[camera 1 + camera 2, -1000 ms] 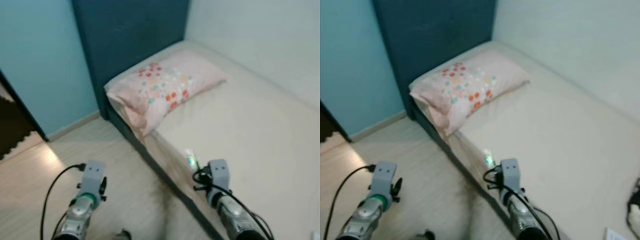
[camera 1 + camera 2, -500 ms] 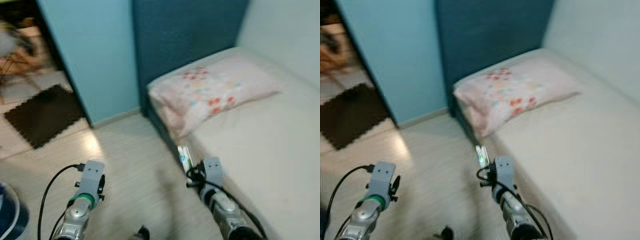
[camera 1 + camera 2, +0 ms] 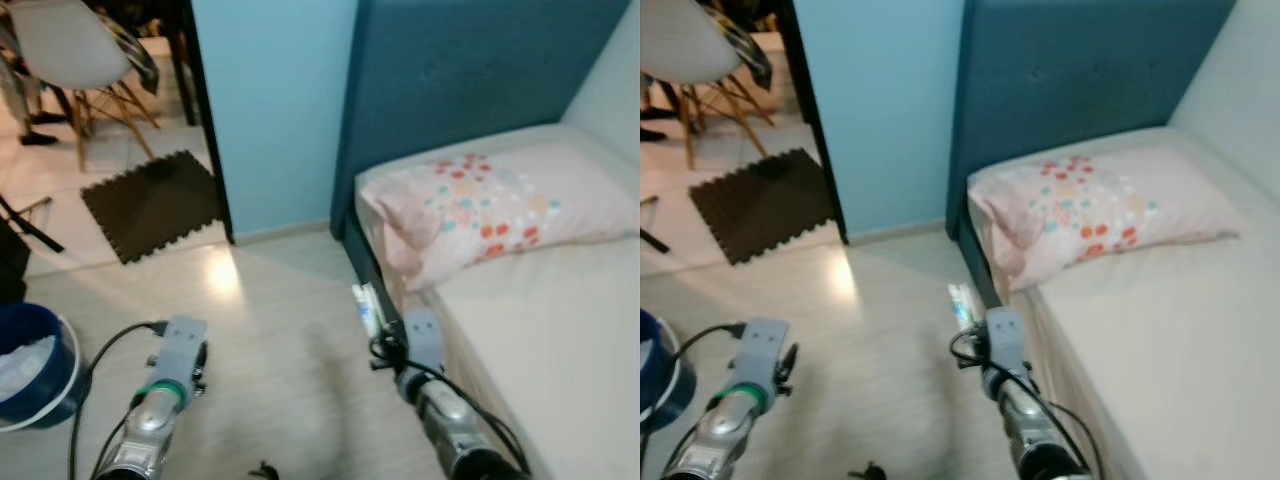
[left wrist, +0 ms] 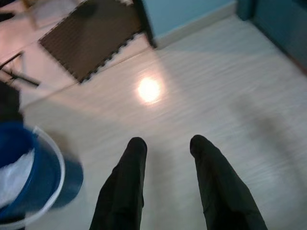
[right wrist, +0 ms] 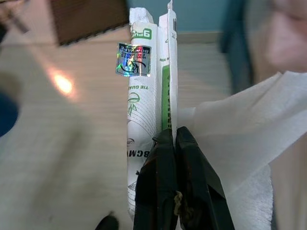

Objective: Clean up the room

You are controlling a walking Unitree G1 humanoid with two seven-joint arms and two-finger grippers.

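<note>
Floor (image 3: 270, 340): pale wood-look boards, bare and open between the bed's side edge and the bucket; bright light glare near the doorway.
Bed (image 3: 560, 340): along the robot's right, cream mattress, dark blue headboard (image 3: 470, 90) against the far wall; long side edge bordering the open floor strip.
Pillow (image 3: 490, 210): pink with coloured dots, lying across the head end of the mattress, one corner overhanging the bed's side edge.
Doorway: past the light blue wall (image 3: 270, 110), dark puzzle mat (image 3: 150, 205) at the threshold, white chair (image 3: 70, 50) on tiles beyond.
Bucket (image 3: 30, 365): blue with a white handle, on the floor at the robot's far left, something white inside.
Left gripper (image 4: 168, 148): low over bare floor, fingers apart, holding nothing; bucket just beside it in the left wrist view.
Right gripper (image 5: 170, 139): above the floor just beside the bed's side edge, fingers pressed together on the packet.
Packet (image 5: 148, 86): flat white-and-green wrapper with a shiny sticker, pinched at its lower part, sticking out beyond the fingertips; white tissue-like sheet (image 5: 240, 124) alongside it.
</note>
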